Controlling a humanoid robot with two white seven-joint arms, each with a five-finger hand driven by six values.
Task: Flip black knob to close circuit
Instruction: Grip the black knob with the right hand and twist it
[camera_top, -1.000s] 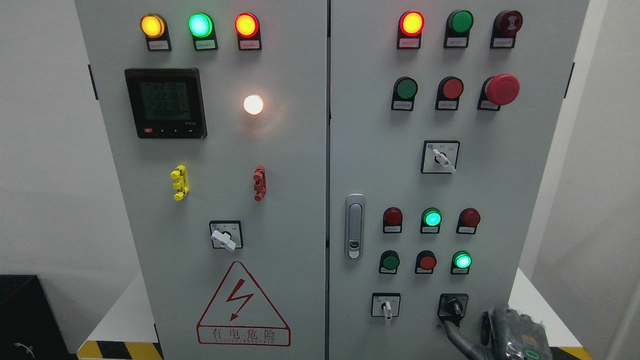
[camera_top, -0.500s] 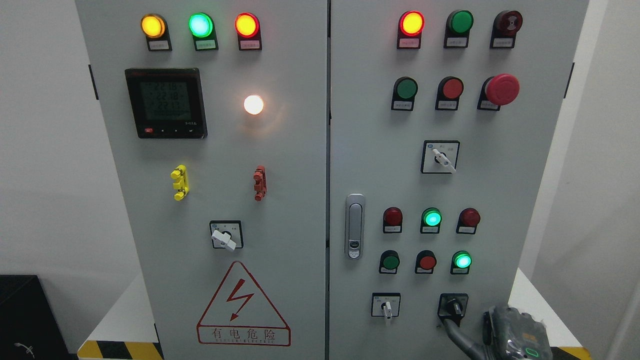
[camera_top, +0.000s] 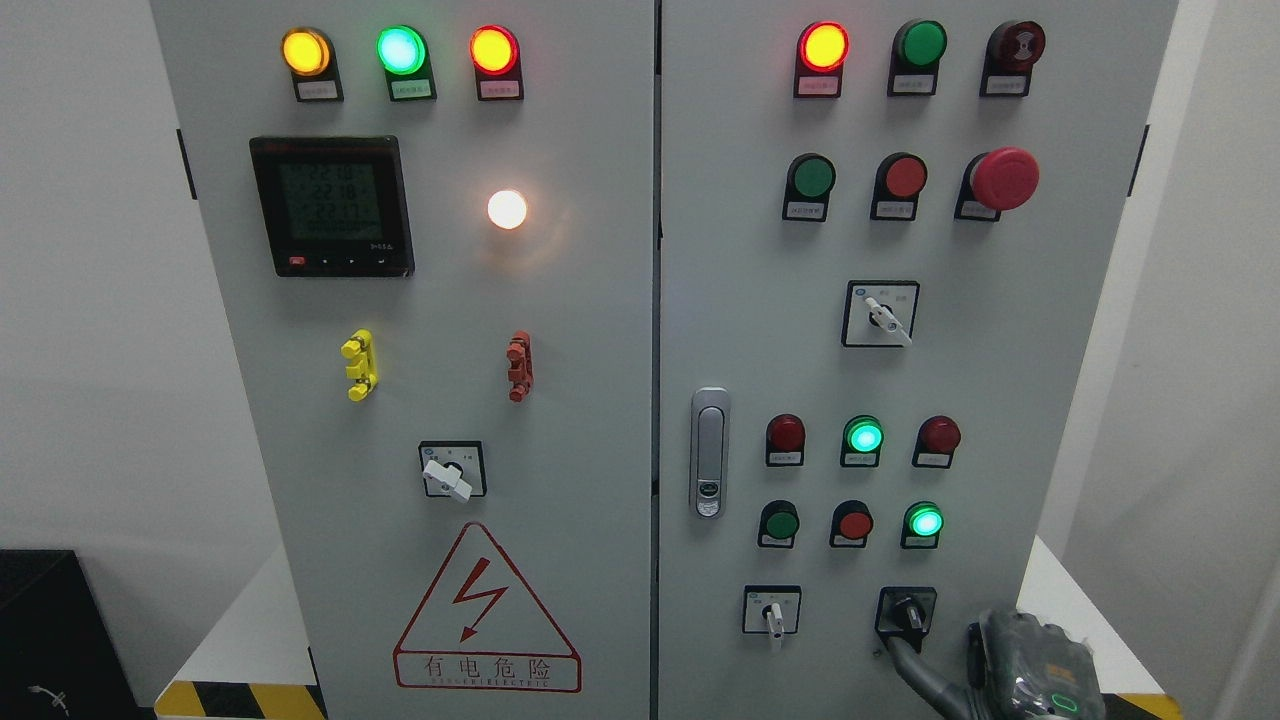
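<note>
On the cabinet's right door (camera_top: 1000, 400), the white-handled selector switch (camera_top: 771, 612) sits well to the left of the fingers and is not the target, so the hand should keep clear of it. The black knob (camera_top: 908, 612) is in the door's bottom row, just up and left of the right hand (camera_top: 1030, 675), which comes in at the lower right corner. One grey finger (camera_top: 915, 675) reaches up from the hand to the lower edge of the knob's black plate, touching or nearly touching it; whether it bears on the knob itself cannot be told. The other fingers appear curled and hold nothing, though the lower part of the hand is cut off by the frame edge. To do this step well, I judge the fingertip should rise a little so it lands on the knob's raised pointer, not on the flat plate below, then push sideways along the pointer's arc instead of straight into the door. A pinch with a second finger on the far side of the pointer would likely stop slipping. Above the fingers, the lit green lamp (camera_top: 925, 522) sits near, so the hand should stay low. The left hand is out of view.
</note>
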